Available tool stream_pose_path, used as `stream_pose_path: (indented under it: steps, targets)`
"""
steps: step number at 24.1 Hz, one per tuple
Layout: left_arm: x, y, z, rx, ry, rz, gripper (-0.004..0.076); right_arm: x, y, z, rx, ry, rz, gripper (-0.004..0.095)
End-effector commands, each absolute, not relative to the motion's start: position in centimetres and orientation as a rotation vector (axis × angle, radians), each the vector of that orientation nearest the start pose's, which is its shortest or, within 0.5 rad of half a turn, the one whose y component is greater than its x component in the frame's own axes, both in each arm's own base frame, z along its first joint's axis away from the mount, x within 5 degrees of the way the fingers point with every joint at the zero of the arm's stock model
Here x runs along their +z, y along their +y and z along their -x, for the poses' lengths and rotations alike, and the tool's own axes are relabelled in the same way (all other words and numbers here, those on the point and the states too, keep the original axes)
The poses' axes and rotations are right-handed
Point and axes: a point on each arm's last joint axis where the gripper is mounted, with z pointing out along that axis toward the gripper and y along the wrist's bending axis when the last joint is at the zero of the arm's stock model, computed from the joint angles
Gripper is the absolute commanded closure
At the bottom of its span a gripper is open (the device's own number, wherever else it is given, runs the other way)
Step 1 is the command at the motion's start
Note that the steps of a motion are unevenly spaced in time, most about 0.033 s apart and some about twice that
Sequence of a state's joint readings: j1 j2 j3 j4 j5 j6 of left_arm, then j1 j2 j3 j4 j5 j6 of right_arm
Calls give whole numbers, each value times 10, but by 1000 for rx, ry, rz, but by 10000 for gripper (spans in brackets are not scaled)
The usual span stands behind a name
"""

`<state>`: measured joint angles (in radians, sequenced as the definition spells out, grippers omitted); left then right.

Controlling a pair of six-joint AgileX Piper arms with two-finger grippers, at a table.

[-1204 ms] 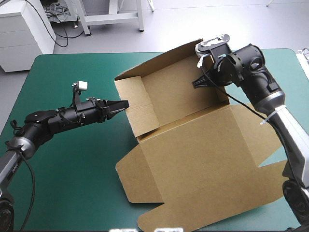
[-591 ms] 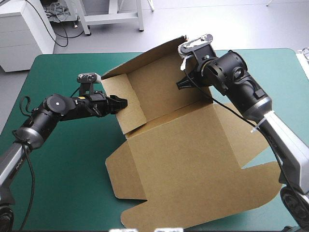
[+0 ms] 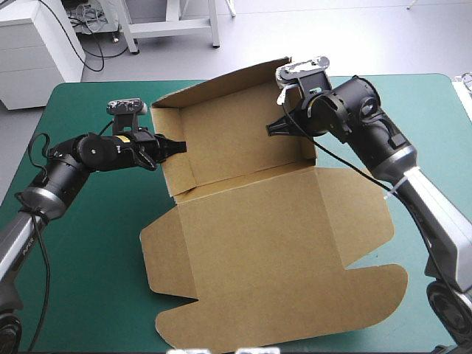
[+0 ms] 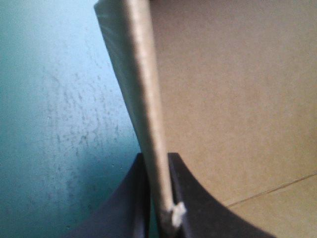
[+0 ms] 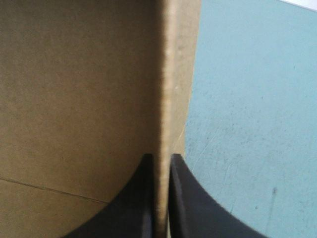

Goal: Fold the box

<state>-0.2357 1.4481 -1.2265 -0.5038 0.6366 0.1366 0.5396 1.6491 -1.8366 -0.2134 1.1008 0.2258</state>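
Walls stood raised along the brown box (image 3: 258,243), lid flat; left gripper (image 3: 175,145) and right gripper (image 3: 276,129) pointed inward from opposite sides, each clamped on a side wall.

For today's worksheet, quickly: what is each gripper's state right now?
Left gripper: shut on the box, left wall.
Right gripper: shut on the box, right wall.
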Motion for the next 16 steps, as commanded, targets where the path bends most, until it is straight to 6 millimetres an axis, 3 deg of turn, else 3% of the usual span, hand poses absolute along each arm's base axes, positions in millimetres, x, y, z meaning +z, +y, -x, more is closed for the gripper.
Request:
stream_pose_path:
  steps: [1,7,13,16]
  targets:
    - [365,-111,-301,-684,2223,-87,732,434,177,-314,320,2327,359,925]
    - [356,-116,-319,-641,2366,-124,732,391,170,-341,150,2520,354,924]
    - [348,-153,-352,-328,2563,-285,732,340,183,-365,80,2662,439,926]
    - [340,-162,-361,-328,2578,-302,732,331,182,-374,76,2666,427,926]
